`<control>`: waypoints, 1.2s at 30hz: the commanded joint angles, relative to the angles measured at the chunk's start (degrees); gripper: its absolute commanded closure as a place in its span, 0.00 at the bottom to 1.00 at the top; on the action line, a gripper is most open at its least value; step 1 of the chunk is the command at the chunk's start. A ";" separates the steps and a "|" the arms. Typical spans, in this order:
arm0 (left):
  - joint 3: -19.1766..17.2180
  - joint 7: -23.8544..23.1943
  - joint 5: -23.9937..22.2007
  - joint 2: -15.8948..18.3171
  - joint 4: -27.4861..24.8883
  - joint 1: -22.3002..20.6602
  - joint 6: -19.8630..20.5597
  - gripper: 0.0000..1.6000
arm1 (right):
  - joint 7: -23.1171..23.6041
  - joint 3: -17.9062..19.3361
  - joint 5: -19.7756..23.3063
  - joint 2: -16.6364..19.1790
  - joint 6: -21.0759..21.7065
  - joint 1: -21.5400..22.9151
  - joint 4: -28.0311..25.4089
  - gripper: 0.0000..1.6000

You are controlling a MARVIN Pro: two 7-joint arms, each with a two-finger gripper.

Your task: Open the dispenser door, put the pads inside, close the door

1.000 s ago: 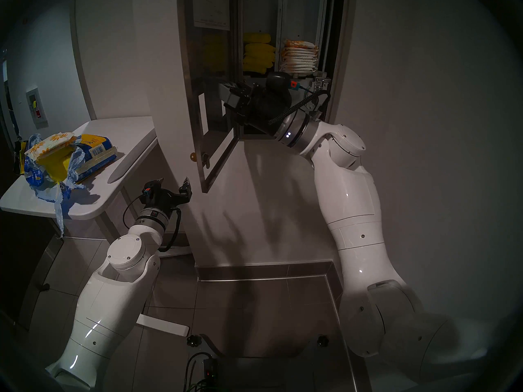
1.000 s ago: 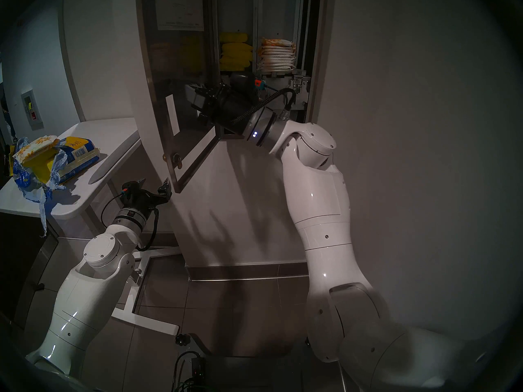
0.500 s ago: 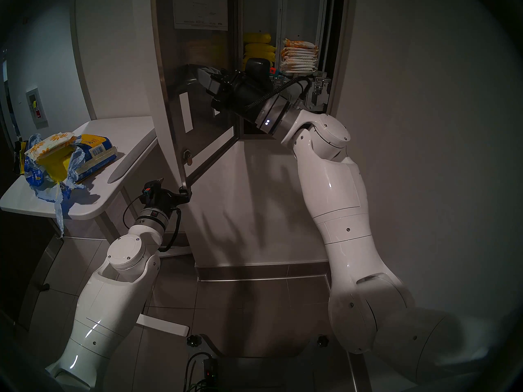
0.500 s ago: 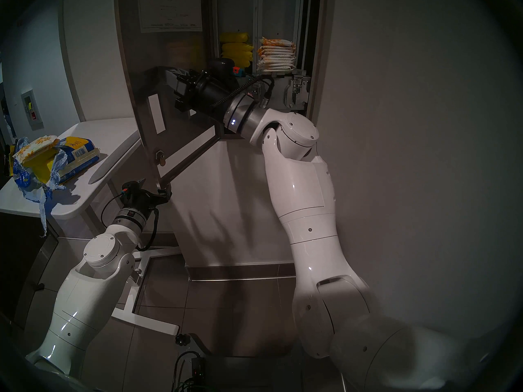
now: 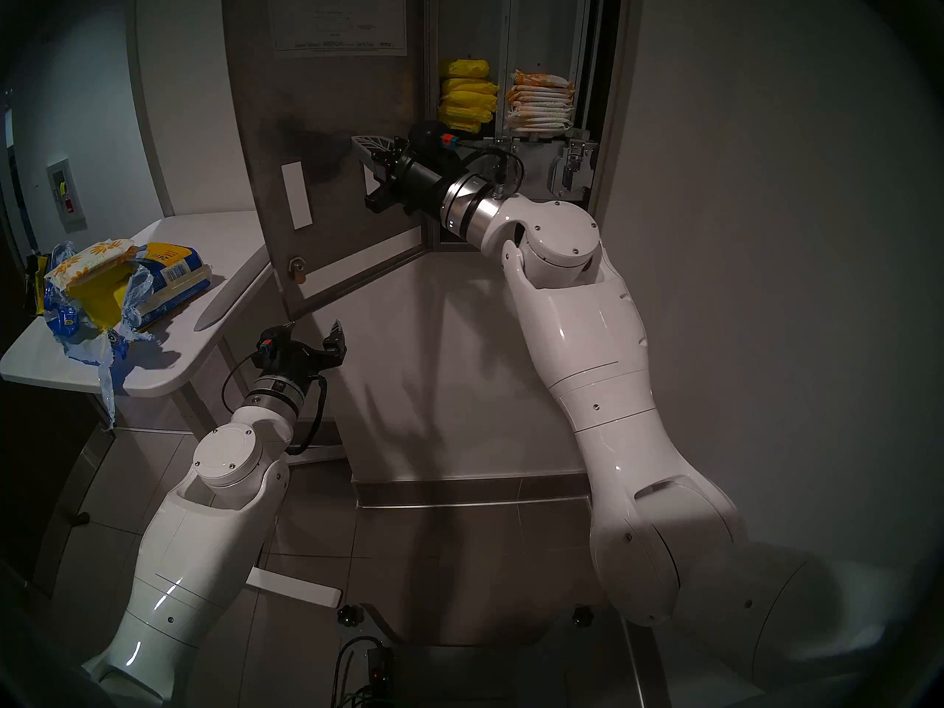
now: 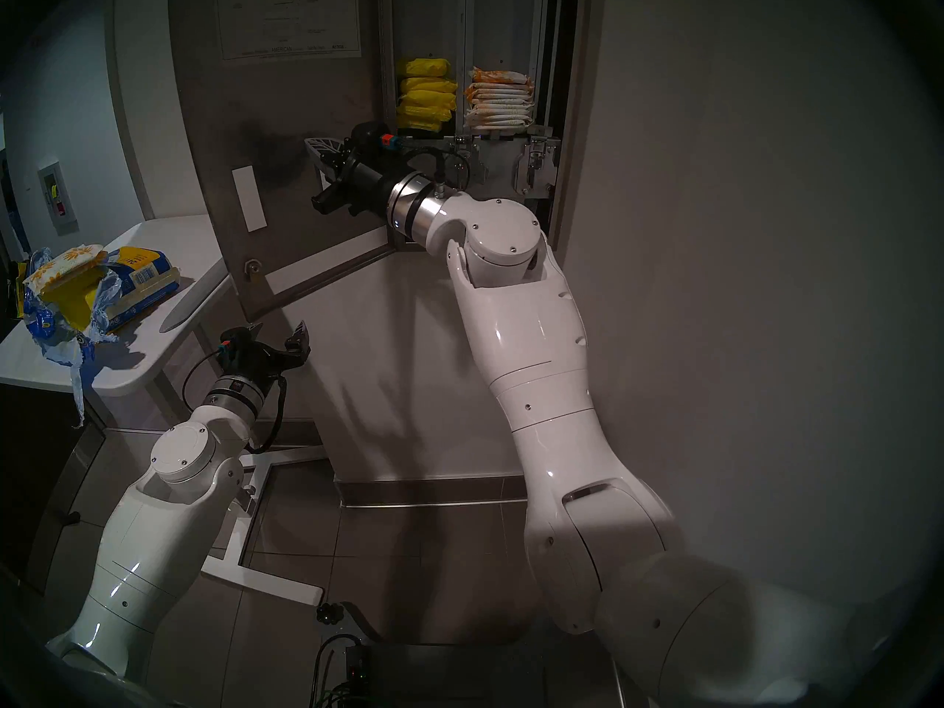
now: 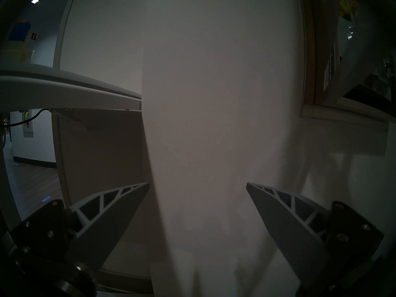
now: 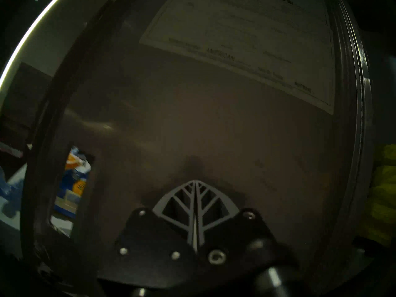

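Note:
The dispenser door (image 5: pixel 332 129) (image 6: pixel 286 129) stands swung wide to the left, its steel back and white instruction sheet (image 5: pixel 341 17) facing me. My right gripper (image 5: pixel 357 142) (image 6: pixel 310 144) (image 8: pixel 195 183) is shut on nothing, its tips right at the door's inner face (image 8: pixel 192 118). Flower-printed pads (image 5: pixel 541 104) (image 6: pixel 500 101) are stacked in the cabinet's right column. Another of the pads (image 5: pixel 97 257) (image 6: pixel 61 265) lies on the torn bag on the table. My left gripper (image 5: pixel 314 329) (image 6: pixel 280 328) (image 7: pixel 197 184) hangs open and empty below the door's lower corner, facing the wall.
Yellow packets (image 5: pixel 467 99) fill the cabinet's left column. A torn blue-and-yellow bag (image 5: pixel 102 308) lies on the white table (image 5: pixel 219 242) at the left. A key lock (image 5: pixel 296 267) sits low on the door. Latches (image 5: pixel 574 168) hang below the pad stack.
The right arm has swept left and turned its wrist, and the door has swung further open to the left. The left arm has not moved.

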 commanded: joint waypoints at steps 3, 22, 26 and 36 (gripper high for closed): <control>-0.45 -0.05 0.00 -0.02 -1.62 -1.47 -0.71 0.00 | -7.68 1.33 -5.70 -2.42 -2.97 5.53 2.52 1.00; -0.46 -0.04 0.00 -0.04 -1.65 -1.47 -0.76 0.00 | -16.60 0.84 -12.08 -4.59 -5.29 8.13 9.97 1.00; -0.46 -0.04 0.00 -0.04 -1.66 -1.47 -0.76 0.00 | -18.29 0.49 -14.06 -4.74 -5.67 9.17 11.91 1.00; -0.47 -0.04 0.00 -0.05 -1.67 -1.47 -0.79 0.00 | -20.79 0.57 -16.11 -4.99 -6.79 10.25 14.94 1.00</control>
